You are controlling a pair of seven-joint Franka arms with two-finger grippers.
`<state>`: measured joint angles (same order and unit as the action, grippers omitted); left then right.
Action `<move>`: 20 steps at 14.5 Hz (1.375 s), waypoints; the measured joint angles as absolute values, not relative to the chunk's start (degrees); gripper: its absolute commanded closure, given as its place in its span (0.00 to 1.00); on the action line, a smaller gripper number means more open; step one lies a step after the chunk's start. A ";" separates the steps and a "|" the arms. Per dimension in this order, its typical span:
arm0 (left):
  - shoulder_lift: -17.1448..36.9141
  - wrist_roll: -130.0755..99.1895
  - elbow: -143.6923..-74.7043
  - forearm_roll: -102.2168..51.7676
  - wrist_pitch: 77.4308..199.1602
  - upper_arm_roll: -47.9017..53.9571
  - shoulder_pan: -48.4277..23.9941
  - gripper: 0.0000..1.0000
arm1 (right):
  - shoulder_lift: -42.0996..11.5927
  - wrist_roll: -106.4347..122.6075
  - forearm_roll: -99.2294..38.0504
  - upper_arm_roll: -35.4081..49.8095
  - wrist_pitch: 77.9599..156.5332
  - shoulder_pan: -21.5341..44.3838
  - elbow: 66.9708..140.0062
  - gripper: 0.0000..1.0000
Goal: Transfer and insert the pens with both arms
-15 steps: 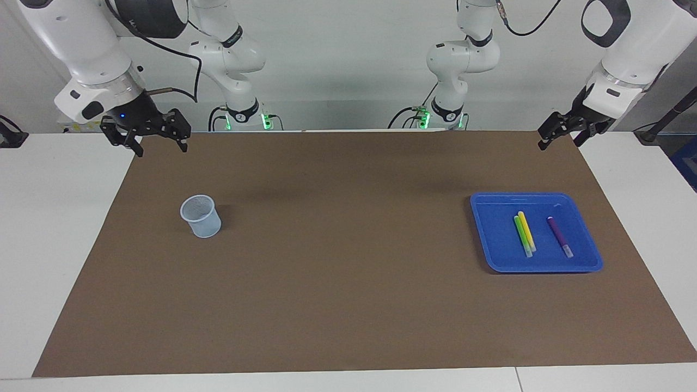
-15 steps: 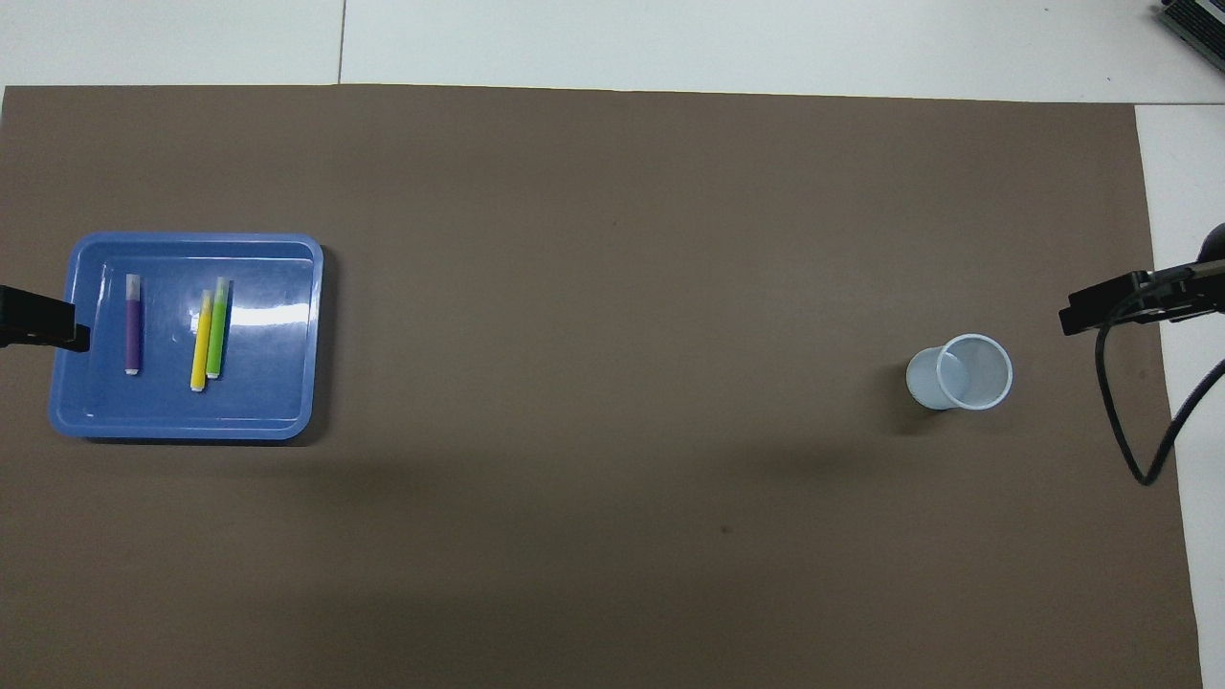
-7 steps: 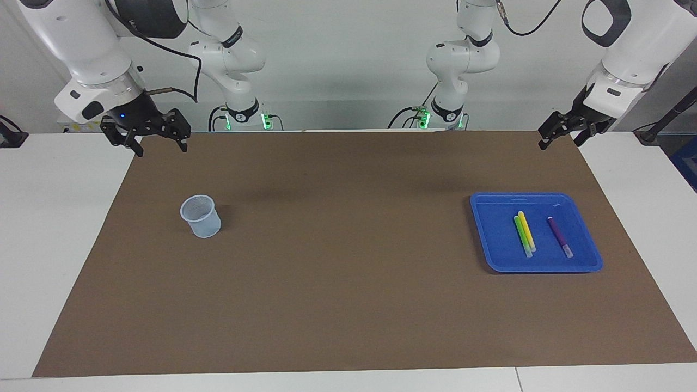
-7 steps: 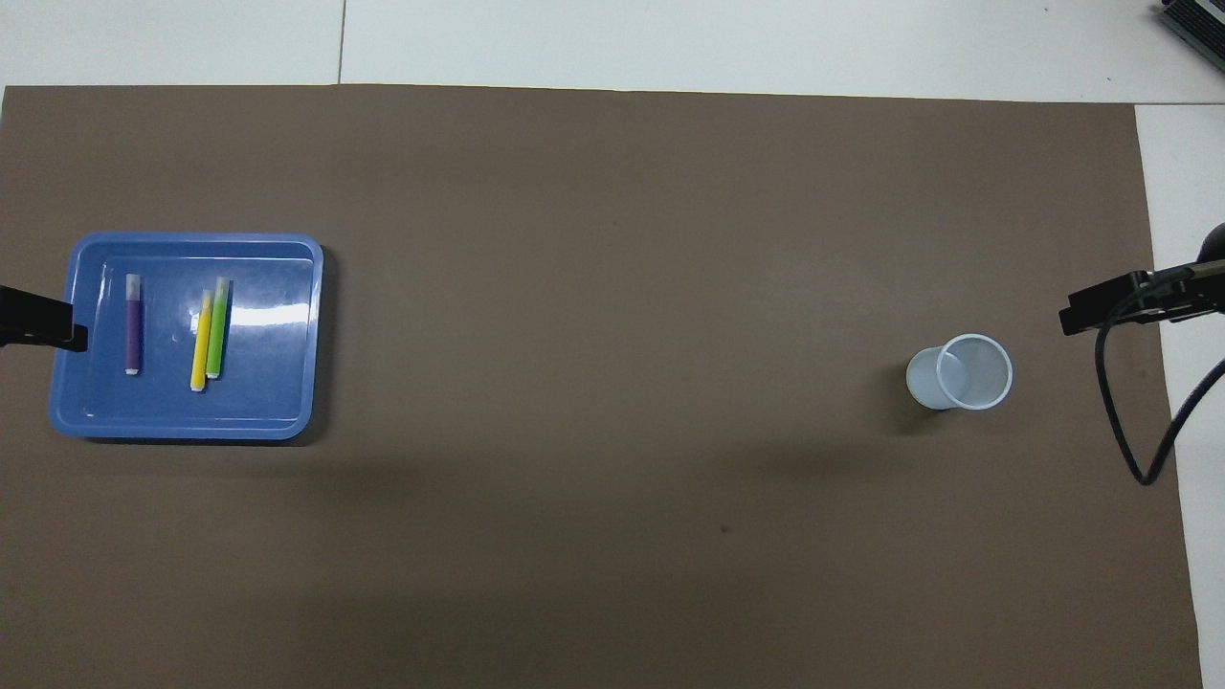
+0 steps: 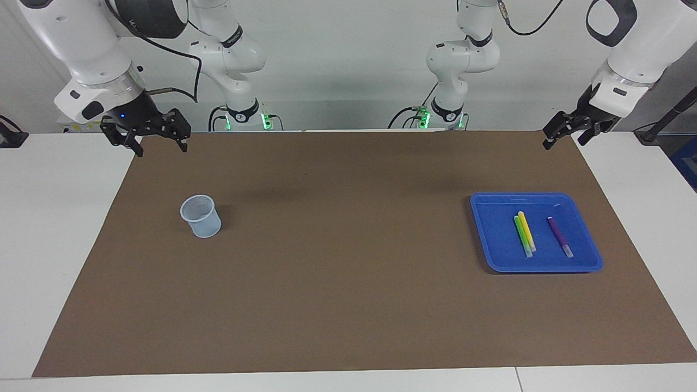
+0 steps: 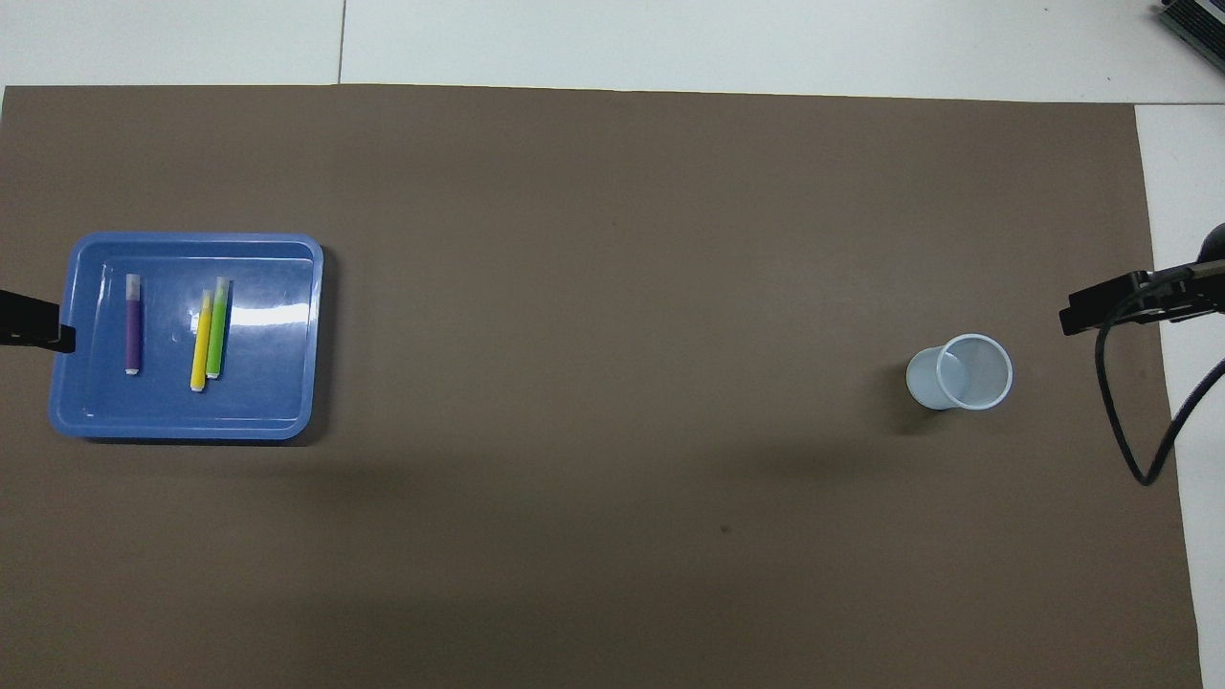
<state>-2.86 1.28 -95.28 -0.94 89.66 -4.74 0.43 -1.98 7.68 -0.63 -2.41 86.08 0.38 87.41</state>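
Note:
Three pens lie in a blue tray (image 5: 493,250) toward the left arm's end of the table: green (image 5: 522,235) and yellow (image 5: 527,231) touching side by side, purple (image 5: 559,236) apart from them. They also show in the overhead view: green (image 6: 217,327), yellow (image 6: 201,340), purple (image 6: 133,323). My left gripper (image 5: 562,142) is open and empty, raised over the mat's edge by the tray (image 6: 191,426); its tip (image 6: 38,323) shows in the overhead view. My right gripper (image 5: 162,149) is open and empty, raised over the mat's corner near the cup.
A pale blue plastic cup (image 5: 201,216) stands upright and empty toward the right arm's end of the brown mat (image 5: 337,272); it also shows from above (image 6: 962,373). A black cable (image 6: 1129,450) hangs from the right wrist.
My left gripper has drawn back slightly toward its own end of the table. The right gripper, pens and cup have not moved.

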 measured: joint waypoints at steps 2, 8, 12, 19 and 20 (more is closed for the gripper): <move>-3.29 1.26 -95.26 -0.93 89.66 -4.84 0.85 0.00 | -1.98 7.68 -0.63 -2.41 86.08 0.38 87.41 0.00; -6.04 1.21 -100.75 -0.92 94.90 -5.07 3.39 0.00 | -1.98 7.68 -0.63 -2.40 86.08 0.39 87.41 0.00; -5.38 1.21 -106.03 -0.91 103.33 -4.66 3.33 0.00 | -1.98 7.68 -0.67 -1.98 86.05 0.65 87.41 0.00; 4.74 1.22 -107.59 -0.91 114.31 -4.40 3.27 0.00 | -1.98 7.68 -5.55 -1.45 85.37 1.19 87.41 0.00; 5.92 1.23 -108.31 -0.91 116.32 -4.34 3.26 0.00 | -1.98 7.75 -5.89 -1.45 85.37 1.19 87.41 0.00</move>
